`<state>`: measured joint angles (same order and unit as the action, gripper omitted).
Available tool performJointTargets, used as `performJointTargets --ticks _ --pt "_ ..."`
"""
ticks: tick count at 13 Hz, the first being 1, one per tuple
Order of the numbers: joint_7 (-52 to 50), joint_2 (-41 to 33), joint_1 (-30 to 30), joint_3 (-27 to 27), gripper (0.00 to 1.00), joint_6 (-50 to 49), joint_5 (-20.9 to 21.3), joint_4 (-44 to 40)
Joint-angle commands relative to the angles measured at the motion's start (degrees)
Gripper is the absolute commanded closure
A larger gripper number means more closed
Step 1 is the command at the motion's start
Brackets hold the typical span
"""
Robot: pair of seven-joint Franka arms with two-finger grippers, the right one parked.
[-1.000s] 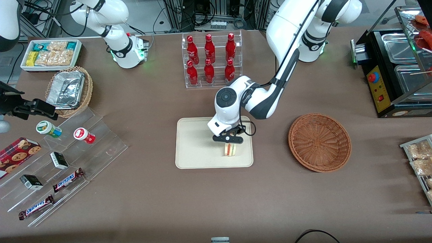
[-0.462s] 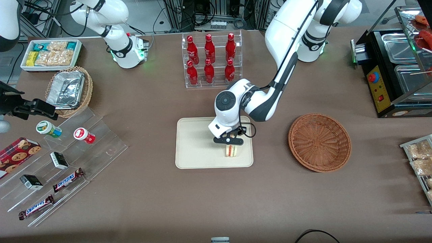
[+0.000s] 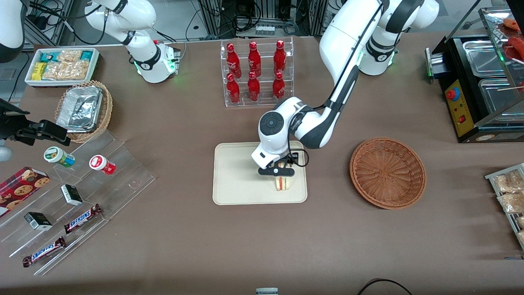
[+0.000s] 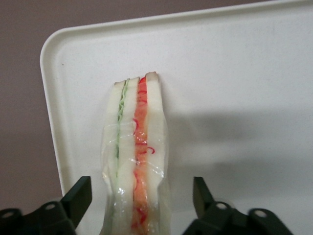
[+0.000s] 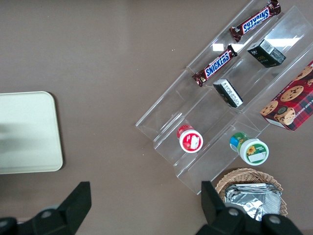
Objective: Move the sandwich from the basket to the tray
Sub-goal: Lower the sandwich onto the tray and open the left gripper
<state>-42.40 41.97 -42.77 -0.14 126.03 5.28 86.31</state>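
The sandwich (image 3: 282,183) (image 4: 137,156) stands on its edge on the cream tray (image 3: 237,180) (image 4: 234,73), near the tray's corner closest to the basket. It is wrapped in clear film, and its red, white and green layers show. My left gripper (image 3: 279,175) (image 4: 141,198) hangs just above it, open. One black finger (image 4: 80,196) stands on each side of the wedge with a gap between finger and bread. The reddish-brown basket (image 3: 387,172) sits empty beside the tray, toward the working arm's end of the table.
A clear rack of red bottles (image 3: 256,73) stands farther from the front camera than the tray. Acrylic steps with snacks (image 3: 82,184), a tan wicker basket with foil (image 3: 84,108) and a white bin (image 3: 61,65) lie toward the parked arm's end. A black food warmer (image 3: 483,82) stands at the working arm's end.
The wrist has lowered slightly. The sandwich stays on the tray and now leans a little.
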Motion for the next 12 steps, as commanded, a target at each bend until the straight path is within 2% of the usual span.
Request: performJointTargets --ticks 1,7,12 --pt "-3.03 0.92 -0.73 0.49 0.00 -1.22 1.05 -3.77" --pt "-3.48 -0.83 -0.12 0.84 0.00 -3.94 1.14 -7.29" --pt "-2.16 -5.66 0.06 5.49 0.00 -5.88 -0.18 -7.38"
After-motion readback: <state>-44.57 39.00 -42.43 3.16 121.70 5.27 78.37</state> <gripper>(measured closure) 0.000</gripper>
